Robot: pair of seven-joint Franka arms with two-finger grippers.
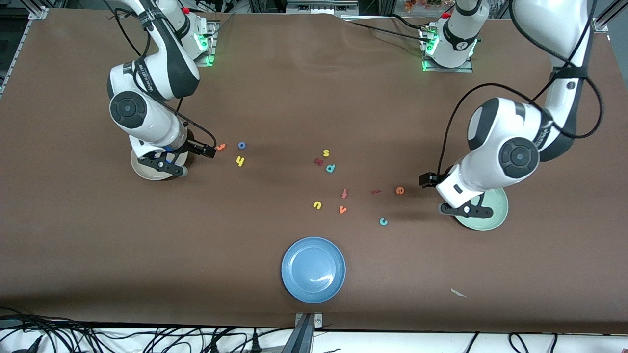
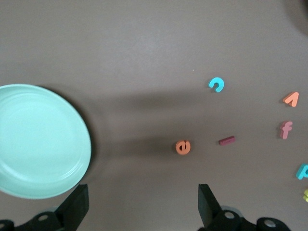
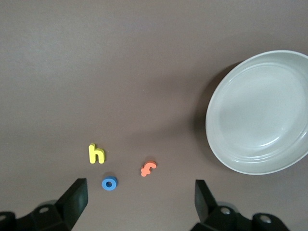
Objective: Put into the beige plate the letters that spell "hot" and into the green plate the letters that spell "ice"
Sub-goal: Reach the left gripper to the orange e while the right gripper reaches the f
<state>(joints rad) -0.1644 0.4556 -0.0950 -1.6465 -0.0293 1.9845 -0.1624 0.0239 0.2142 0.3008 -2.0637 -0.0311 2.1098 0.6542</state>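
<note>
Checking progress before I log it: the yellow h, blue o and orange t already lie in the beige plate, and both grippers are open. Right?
Not quite. The yellow h, blue o and orange t lie on the table beside the beige plate, which holds nothing, as the right wrist view shows. The left gripper and right gripper are indeed open.

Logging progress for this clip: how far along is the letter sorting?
Nothing is placed: beige plate and green plate hold no letters. Nothing in hand: right gripper open above h, o, t; left gripper open above e. All six letters remain, including i, c.
</note>
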